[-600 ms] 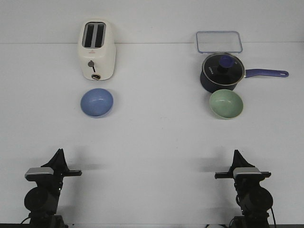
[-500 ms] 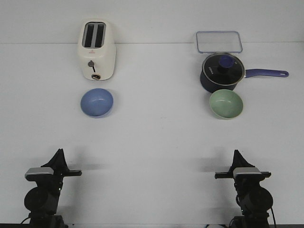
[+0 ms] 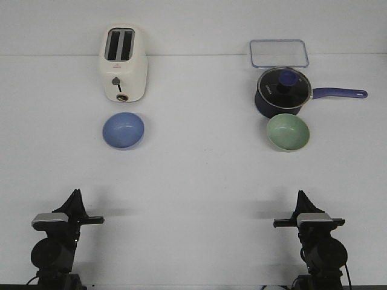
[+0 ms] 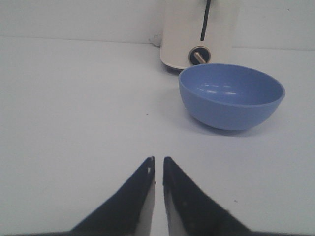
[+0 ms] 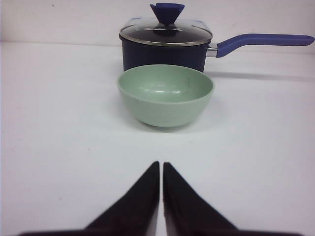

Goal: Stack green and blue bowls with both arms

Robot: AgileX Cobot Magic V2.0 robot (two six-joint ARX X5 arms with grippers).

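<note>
The blue bowl (image 3: 123, 130) stands upright and empty on the white table, in front of the toaster; it also shows in the left wrist view (image 4: 231, 96). The green bowl (image 3: 288, 132) stands upright and empty right in front of the saucepan; it also shows in the right wrist view (image 5: 165, 95). My left gripper (image 3: 75, 194) (image 4: 158, 160) is shut and empty, low at the near left, well short of the blue bowl. My right gripper (image 3: 301, 195) (image 5: 161, 164) is shut and empty at the near right, well short of the green bowl.
A cream toaster (image 3: 123, 63) stands behind the blue bowl. A dark navy saucepan (image 3: 283, 92) with a glass lid has its handle (image 3: 338, 93) pointing right, almost touching the green bowl. A clear lidded container (image 3: 279, 53) lies behind it.
</note>
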